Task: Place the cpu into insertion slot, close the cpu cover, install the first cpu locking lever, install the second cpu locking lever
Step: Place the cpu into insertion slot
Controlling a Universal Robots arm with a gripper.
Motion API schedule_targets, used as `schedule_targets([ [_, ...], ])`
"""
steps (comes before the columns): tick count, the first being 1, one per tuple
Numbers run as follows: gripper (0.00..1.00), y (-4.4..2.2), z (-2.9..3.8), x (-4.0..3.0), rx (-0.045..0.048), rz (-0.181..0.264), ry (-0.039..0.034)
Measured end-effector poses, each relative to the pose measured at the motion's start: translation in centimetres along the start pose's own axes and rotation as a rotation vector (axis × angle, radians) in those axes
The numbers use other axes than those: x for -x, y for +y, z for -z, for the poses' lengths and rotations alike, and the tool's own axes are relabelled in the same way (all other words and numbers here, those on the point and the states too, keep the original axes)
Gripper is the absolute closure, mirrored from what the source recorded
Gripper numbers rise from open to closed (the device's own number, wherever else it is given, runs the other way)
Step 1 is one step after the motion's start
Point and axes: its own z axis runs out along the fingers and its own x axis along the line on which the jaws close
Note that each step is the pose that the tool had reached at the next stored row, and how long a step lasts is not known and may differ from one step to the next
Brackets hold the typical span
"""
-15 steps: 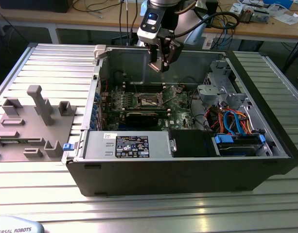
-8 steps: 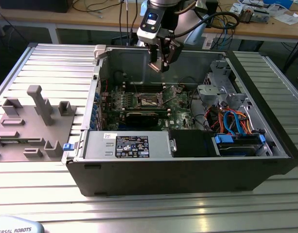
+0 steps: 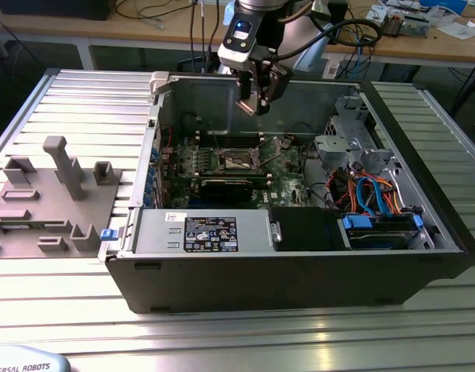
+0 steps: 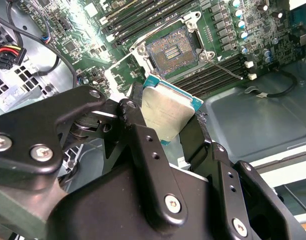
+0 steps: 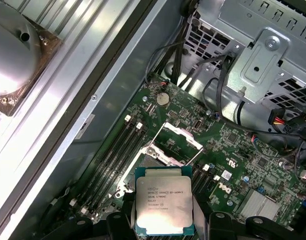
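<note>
Ribbed metal bench, open PC case: gripper clamps cpu above insertion slot; tilted descent could bend contacts.

Bright overhead light washes the ribbed metal table into white glare in the exterior view, while the inside of the computer case sits dimmer, with its deeper bays in shadow. In the second wrist view a hot patch of glare bleaches part of the green motherboard, and the cpu lid shines pale. In the first wrist view the board is lit evenly.
</note>
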Motion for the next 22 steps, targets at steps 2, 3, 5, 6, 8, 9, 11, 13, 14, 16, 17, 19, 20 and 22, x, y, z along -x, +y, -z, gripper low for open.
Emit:
schedule_targets([
  [2, 0.46, 0.00, -0.01, 0.00, 0.0000, -0.002, -0.0001],
  [3, 0.46, 0.00, -0.01, 0.00, 0.0001, -0.003, -0.0001],
  [5, 0.46, 0.00, -0.02, 0.00, 0.0001, -0.005, -0.0003],
  [6, 0.46, 0.00, -0.02, 0.00, 0.0001, -0.006, -0.0004],
  [8, 0.46, 0.00, -0.03, 0.00, 0.0001, -0.009, -0.0006],
  [9, 0.46, 0.00, -0.03, 0.00, 0.0001, -0.010, -0.0007],
  [11, 0.46, 0.00, -0.03, 0.00, 0.0001, -0.012, -0.0009],
  [13, 0.46, 0.00, -0.04, 0.00, 0.0001, -0.015, -0.0010],
  [14, 0.46, 0.00, -0.05, 0.00, 0.0001, -0.016, -0.0011],
  [16, 0.46, 0.00, -0.05, 0.00, 0.0002, -0.018, -0.0013],
  [17, 0.46, 0.00, -0.06, 0.00, 0.0002, -0.019, -0.0013],
  [19, 0.46, 0.00, -0.06, 0.00, 0.0002, -0.021, -0.0015],
  [20, 0.46, 0.00, -0.07, 0.00, 0.0003, -0.022, -0.0015],
  [22, 0.46, 0.00, -0.07, 0.00, 0.0003, -0.025, -0.0017],
])
